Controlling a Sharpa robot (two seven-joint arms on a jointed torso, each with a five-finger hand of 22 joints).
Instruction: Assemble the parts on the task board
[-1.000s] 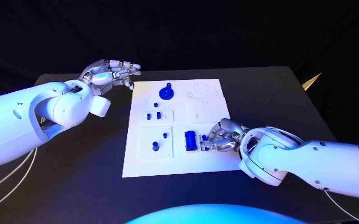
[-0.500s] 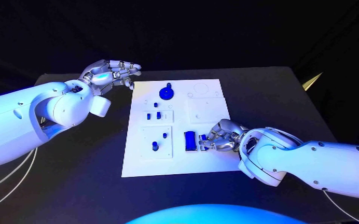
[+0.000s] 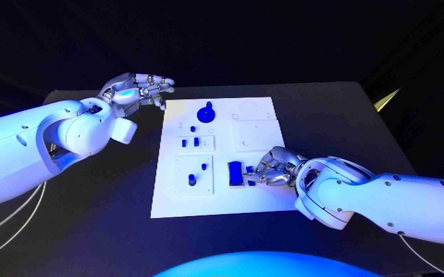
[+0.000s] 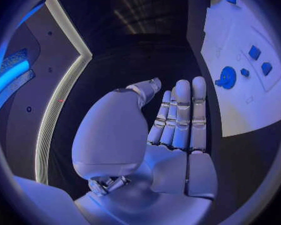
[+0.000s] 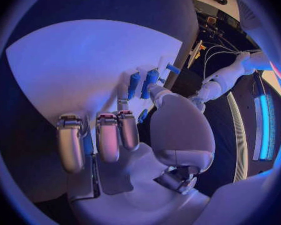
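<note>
Blue part (image 3: 236, 173) lengthwise along board (image 3: 176, 200)

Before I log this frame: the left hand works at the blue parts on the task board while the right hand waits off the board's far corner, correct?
Swapped. In the head view the right hand works at the blue parts on the task board; the left hand waits off its far corner.

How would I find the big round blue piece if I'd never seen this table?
Look at the white task board in the middle of the black table. Go to its far end, near the left robot hand. The round blue piece lies there, far bigger than the small blue pegs nearby.
</note>
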